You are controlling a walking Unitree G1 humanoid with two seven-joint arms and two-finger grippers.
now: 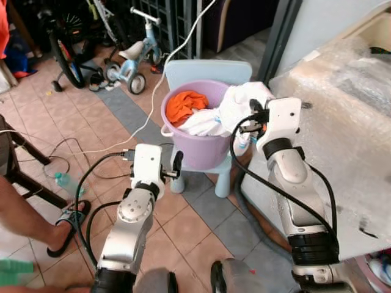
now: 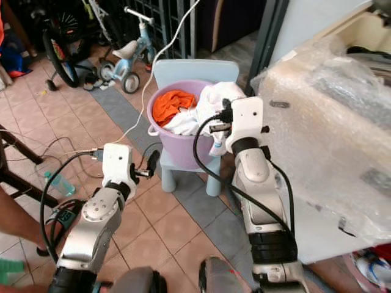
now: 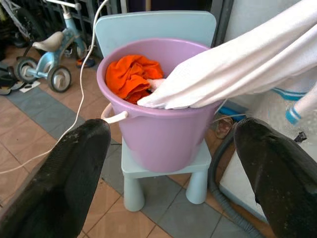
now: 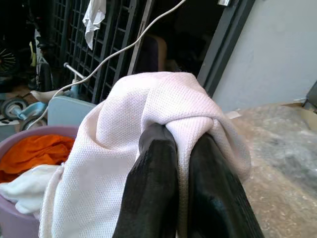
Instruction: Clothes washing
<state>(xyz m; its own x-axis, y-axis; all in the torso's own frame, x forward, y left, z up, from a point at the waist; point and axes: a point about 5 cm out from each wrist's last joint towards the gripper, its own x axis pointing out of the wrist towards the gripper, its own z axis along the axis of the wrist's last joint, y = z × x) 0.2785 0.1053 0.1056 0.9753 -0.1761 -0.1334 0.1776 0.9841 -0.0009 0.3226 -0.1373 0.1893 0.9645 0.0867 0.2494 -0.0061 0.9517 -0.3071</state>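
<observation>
1. Left eye view: a purple bucket [image 1: 198,137] stands on a pale blue child's chair [image 1: 211,76] on the tiled floor [image 1: 55,122]. An orange garment [image 1: 185,105] lies inside it, toward the rim on the robot's left. A white shirt [image 1: 235,107] trails from the bucket up over its right rim to the right gripper [image 1: 253,116]. The left gripper [image 1: 176,163] hovers some way back from the bucket. A child's tricycle [image 1: 131,61] stands beyond the chair, and a person's sandalled foot [image 1: 67,223] rests on the floor at the left.
2. Right eye view: a washing machine wrapped in bubble film [image 2: 330,140] stands to the right of the chair.
3. Left wrist view: the left fingers [image 3: 59,183] are spread wide, holding nothing, facing the bucket.
4. Right wrist view: the right fingers [image 4: 151,188] are pinched together on a fold of the white shirt, lifted above the bucket.
</observation>
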